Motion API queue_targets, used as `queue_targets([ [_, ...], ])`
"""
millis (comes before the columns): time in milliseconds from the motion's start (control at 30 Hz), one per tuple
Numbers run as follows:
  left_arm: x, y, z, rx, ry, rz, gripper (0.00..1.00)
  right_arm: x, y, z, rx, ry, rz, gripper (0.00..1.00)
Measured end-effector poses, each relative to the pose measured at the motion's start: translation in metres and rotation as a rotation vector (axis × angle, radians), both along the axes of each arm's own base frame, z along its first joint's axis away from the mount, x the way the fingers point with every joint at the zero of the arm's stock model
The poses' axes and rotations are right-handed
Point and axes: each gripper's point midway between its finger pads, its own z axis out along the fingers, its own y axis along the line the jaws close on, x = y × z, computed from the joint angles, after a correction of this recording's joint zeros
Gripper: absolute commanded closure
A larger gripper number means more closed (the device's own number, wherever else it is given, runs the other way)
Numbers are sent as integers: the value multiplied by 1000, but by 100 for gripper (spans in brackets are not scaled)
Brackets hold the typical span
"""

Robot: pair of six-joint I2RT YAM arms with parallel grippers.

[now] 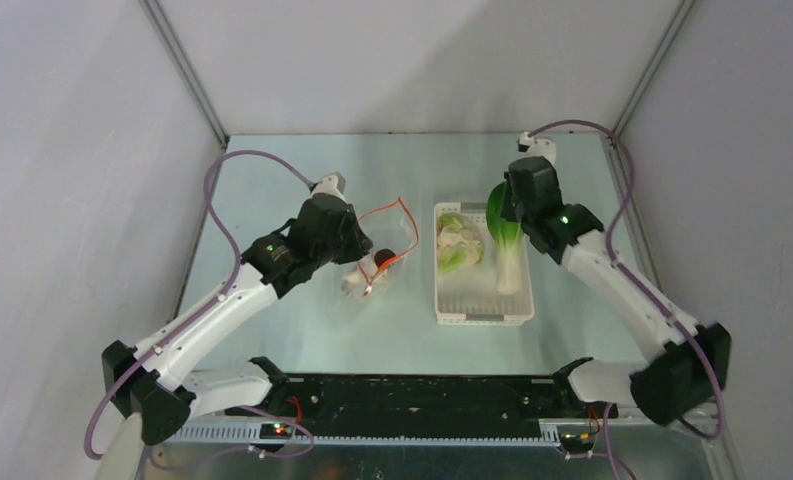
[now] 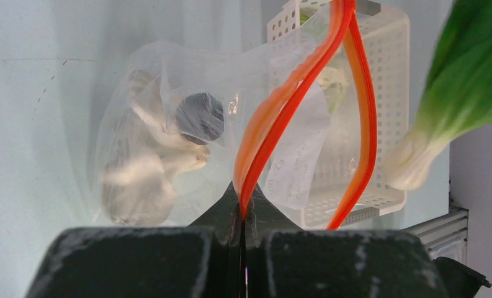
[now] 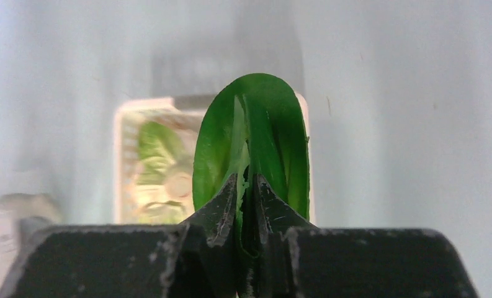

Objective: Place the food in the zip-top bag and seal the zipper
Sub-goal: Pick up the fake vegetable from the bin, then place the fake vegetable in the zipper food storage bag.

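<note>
Bok choy (image 1: 509, 255) over basket (image 1: 482, 316); pale table (image 1: 302, 330), grey walls (image 1: 72, 150).

A pale green table (image 1: 302, 330) carried a white perforated basket (image 1: 480, 318) near its middle. Just left of it, apart, the clear zip-top bag (image 1: 357, 283) rested its lower end on the surface.

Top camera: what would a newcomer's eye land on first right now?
The bright green bok choy, pinched by its leaf in the right end effector over the white basket right of centre. Then the orange zipper of the clear bag, left of centre, clamped in the left end effector, a dark ball already inside.
</note>
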Motion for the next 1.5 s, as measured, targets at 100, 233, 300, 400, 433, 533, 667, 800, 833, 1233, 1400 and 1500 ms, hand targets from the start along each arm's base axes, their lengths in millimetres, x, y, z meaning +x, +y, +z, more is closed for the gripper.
queue_targets([
  [100, -1, -1, 1, -10, 2, -1, 100, -13, 8, 46, 78, -164, 30, 93],
  [233, -2, -3, 2, -20, 8, -10, 100, -32, 32, 89, 188, -343, 108, 94],
  [300, -3, -4, 2, -23, 10, -12, 100, -40, 52, 110, 240, -421, 162, 94],
  [400, -4, -5, 2, -31, 17, -14, 100, -53, 91, 143, 323, -533, 268, 95],
  [433, -4, -6, 2, -34, 18, -16, 100, -57, 100, 152, 343, -564, 294, 95],
  [533, -5, -7, 2, -45, 26, -15, 100, -69, 131, 184, 425, -671, 371, 97],
  [667, -5, -7, 2, -48, 30, -13, 100, -75, 155, 217, 512, -800, 398, 98],
  [800, -6, -8, 2, -55, 34, -9, 100, -75, 165, 236, 572, -882, 383, 98],
  [833, -6, -8, 2, -56, 35, -10, 100, -74, 167, 238, 583, -895, 377, 98],
  [1233, -6, -8, 2, -67, 42, 1, 100, -85, 203, 191, 618, -795, 397, 100],
  [1400, -6, -9, 3, -78, 47, 10, 100, -98, 216, 152, 618, -699, 422, 100],
  [1500, -6, -9, 3, -82, 46, 12, 100, -103, 221, 139, 632, -646, 418, 100],
])
